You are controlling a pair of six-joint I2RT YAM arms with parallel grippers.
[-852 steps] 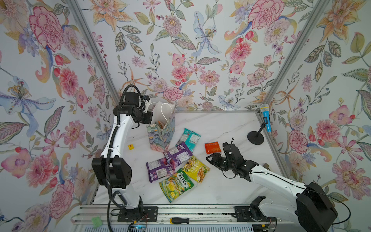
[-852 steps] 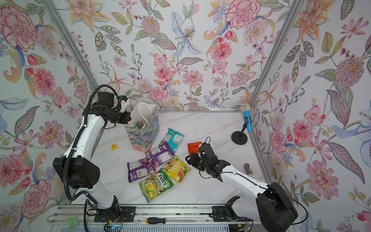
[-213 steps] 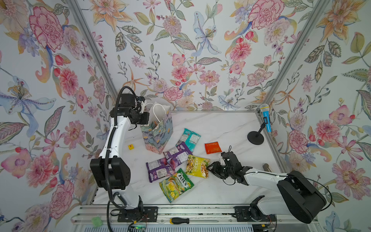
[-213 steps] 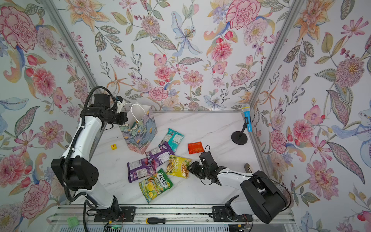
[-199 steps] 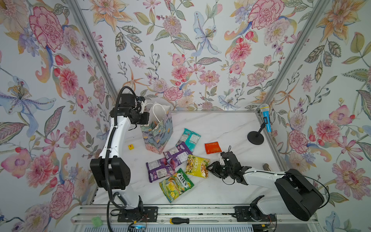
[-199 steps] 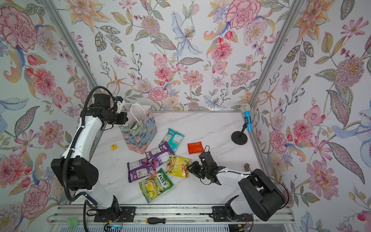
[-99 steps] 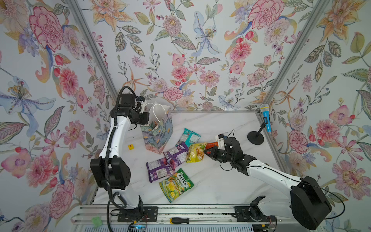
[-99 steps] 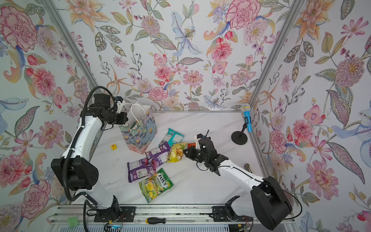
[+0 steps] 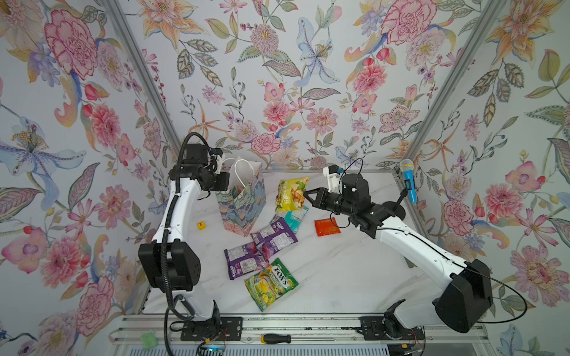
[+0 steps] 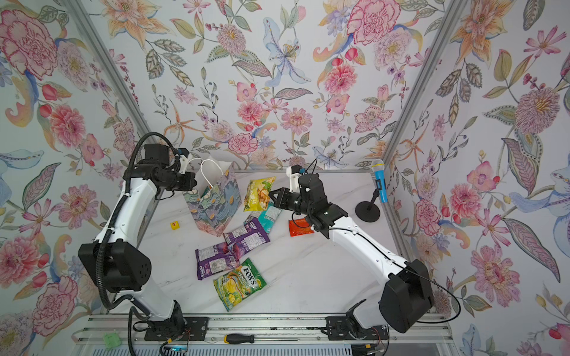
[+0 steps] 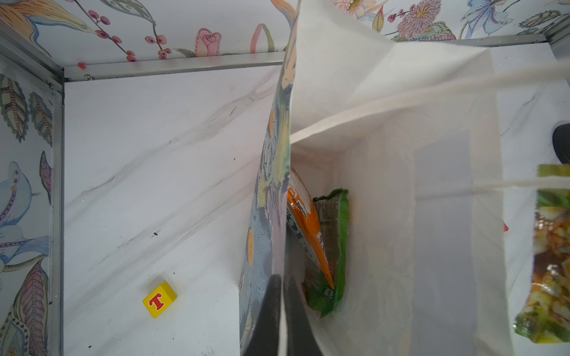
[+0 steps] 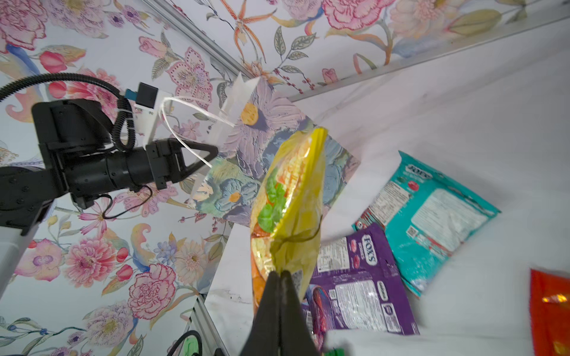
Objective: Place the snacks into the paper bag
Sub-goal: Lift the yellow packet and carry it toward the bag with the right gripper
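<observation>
A yellow pouch (image 9: 291, 192) is pinched by its edge in the right hand (image 9: 305, 193) and held in the air, seemingly on end, just right of the paper bag (image 9: 243, 200). The bag's open mouth lies leftward from that hand, and its left wall is pinched by the left hand (image 11: 281, 279). An orange pouch (image 11: 303, 222) and a green pouch (image 11: 336, 246) are seen inside. Five other snacks (image 9: 271, 283) are spread on the white marbled surface (image 9: 339, 271), which is enclosed by flowered walls (image 9: 277, 77).

Yellow pouch (image 9: 290, 192), purple pouches (image 9: 274, 235), teal pouch (image 9: 294, 217), green pouch (image 9: 271, 283), orange-red packet (image 9: 327, 226), blue-lilac painted paper bag (image 9: 243, 203), seemingly orange pouch (image 11: 305, 215) inside
</observation>
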